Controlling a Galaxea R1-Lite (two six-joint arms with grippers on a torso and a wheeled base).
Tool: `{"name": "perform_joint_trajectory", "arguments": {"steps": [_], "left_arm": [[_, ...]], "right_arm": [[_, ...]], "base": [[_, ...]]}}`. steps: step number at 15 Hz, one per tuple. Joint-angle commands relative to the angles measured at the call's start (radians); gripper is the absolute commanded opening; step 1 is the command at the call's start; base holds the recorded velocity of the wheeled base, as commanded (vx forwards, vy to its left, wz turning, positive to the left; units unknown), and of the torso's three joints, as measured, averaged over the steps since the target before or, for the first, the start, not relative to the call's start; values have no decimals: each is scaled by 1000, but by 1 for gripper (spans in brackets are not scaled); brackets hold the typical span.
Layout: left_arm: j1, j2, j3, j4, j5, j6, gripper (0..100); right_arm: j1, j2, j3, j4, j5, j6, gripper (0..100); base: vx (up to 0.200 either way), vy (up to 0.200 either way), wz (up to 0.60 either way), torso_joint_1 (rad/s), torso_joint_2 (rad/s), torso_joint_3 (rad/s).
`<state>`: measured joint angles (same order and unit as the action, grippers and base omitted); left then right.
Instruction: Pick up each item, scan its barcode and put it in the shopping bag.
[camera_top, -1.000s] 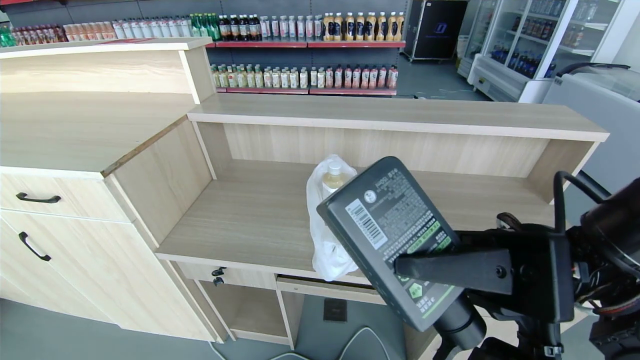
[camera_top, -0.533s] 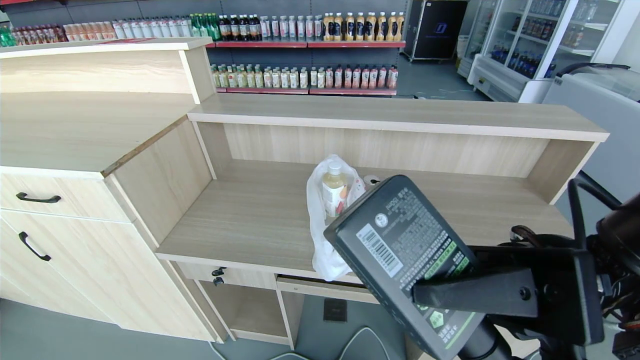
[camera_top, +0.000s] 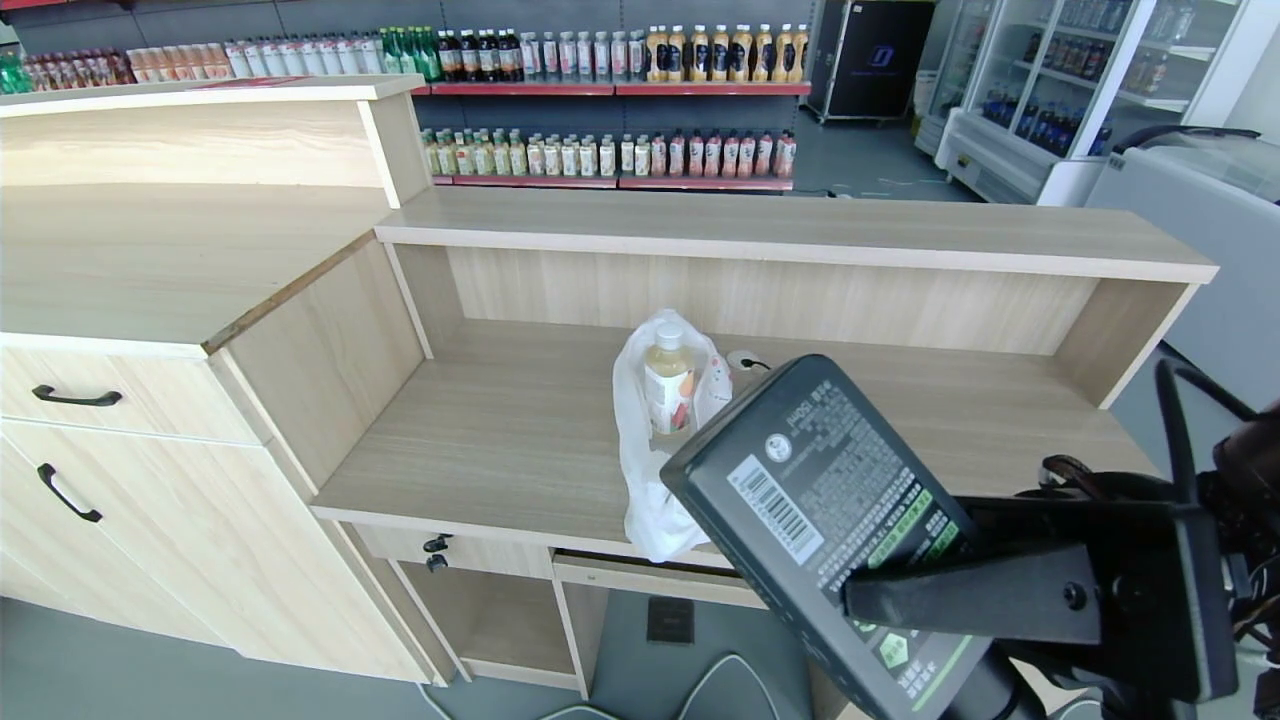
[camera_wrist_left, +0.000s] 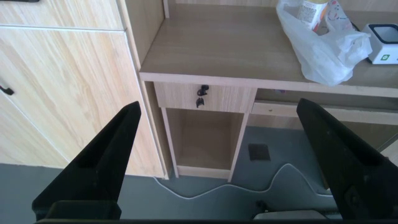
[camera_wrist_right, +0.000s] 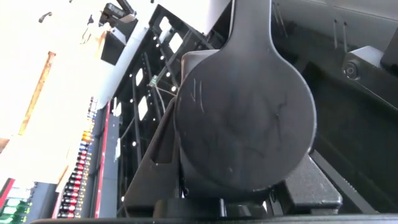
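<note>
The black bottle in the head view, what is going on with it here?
The right gripper is shut on the black bottle and holds it tilted in front of the counter, barcode label facing up toward the head camera. The white shopping bag stands on the counter with a drink bottle already inside; a small white scanner sits beside it. The left gripper is open and empty, raised before the counter. The black bottle is not yet in the bag.

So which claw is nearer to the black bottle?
Right. The right claw grips the black bottle; the left claw hangs open, apart from it, before the counter.
</note>
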<state>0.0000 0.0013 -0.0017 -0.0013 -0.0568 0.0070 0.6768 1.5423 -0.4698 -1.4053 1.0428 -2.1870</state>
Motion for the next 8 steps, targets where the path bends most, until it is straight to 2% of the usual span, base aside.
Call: {"name": "perform_joint_trajectory", "arguments": {"steps": [1, 4, 6, 7, 8], "left_arm": [[0, 0, 0, 0, 0, 1, 100], [0, 0, 0, 0, 0, -1, 100], [0, 0, 0, 0, 0, -1, 100], [0, 0, 0, 0, 0, -1, 100], [0, 0, 0, 0, 0, -1, 100]], "right_arm": [[0, -11, 2, 0, 0, -4, 0], [0, -21, 0, 5, -1, -4, 0], [-10, -24, -10, 94, -41, 12, 0], [-60, -31, -12, 207, -101, 79, 0], [-174, -41, -10, 338, -150, 201, 0]], "base": [[0, 0, 0, 0, 0, 0], [0, 0, 0, 0, 0, 0], [0, 0, 0, 0, 0, 0], [0, 0, 0, 0, 0, 0], [0, 0, 0, 0, 0, 0]]}}
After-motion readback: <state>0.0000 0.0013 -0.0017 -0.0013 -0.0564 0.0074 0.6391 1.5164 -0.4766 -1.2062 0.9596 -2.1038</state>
